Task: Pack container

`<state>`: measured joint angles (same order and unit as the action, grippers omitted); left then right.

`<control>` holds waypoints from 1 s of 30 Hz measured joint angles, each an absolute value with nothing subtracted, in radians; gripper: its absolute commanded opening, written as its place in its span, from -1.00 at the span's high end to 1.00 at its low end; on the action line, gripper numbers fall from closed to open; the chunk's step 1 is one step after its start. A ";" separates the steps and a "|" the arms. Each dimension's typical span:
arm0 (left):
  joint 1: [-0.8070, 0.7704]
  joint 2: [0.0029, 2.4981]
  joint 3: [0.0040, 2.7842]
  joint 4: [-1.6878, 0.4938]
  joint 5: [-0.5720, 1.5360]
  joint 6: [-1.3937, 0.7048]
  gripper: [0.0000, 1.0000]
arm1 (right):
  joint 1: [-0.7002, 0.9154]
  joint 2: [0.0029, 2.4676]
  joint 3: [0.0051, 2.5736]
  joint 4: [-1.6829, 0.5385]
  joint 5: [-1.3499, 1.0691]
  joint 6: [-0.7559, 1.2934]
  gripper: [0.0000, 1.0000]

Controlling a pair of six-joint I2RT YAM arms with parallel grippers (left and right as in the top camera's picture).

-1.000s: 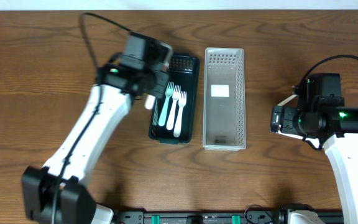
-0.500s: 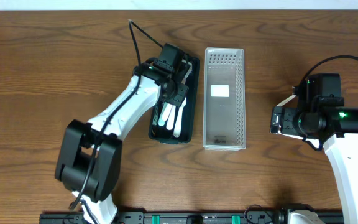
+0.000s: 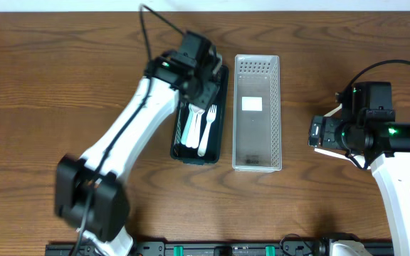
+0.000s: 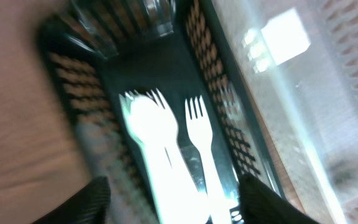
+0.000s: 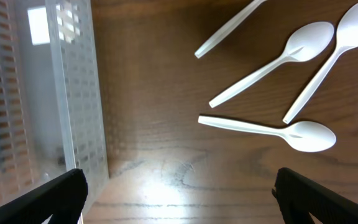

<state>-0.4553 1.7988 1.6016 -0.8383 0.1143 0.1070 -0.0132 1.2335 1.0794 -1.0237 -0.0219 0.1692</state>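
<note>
Dark container [image 3: 198,158]: left of worktop centre, toward the far edge. It holds white forks [image 4: 199,140] lying lengthwise and overlapping; blur hides the count.
Clear container [image 3: 257,142]: just beside it on the right, bare except for a label.
Left gripper [image 3: 205,85]: over the dark container's far half, fingers apart, nothing held.
Right gripper [image 5: 185,199]: near the right edge, fingers wide apart and empty, above loose white spoons [image 5: 272,55] on the worktop.
Step judged: left gripper letting go over the forks, about to withdraw; this is not certain.
Method advised: open fully, then rise square to the container, clear of its perforated walls.
Risk: a fork may lift with the fingers, so open them before rising.
</note>
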 measured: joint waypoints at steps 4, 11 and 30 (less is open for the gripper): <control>-0.427 1.674 1.673 -0.904 0.041 0.109 -0.74 | -0.013 1.235 1.097 -1.045 0.074 0.308 -0.99; -0.184 1.604 1.693 -1.048 -0.003 0.002 -0.96 | -0.048 1.261 1.301 -1.030 0.204 0.573 -0.99; 0.139 1.853 1.677 -1.081 0.142 -0.071 -0.96 | -0.147 1.974 1.589 -1.058 0.073 0.698 -0.99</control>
<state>0.1390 1.8530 1.6772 -1.0813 0.1417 -0.0708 -0.1474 1.9736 1.5887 -1.0576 0.0731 0.6975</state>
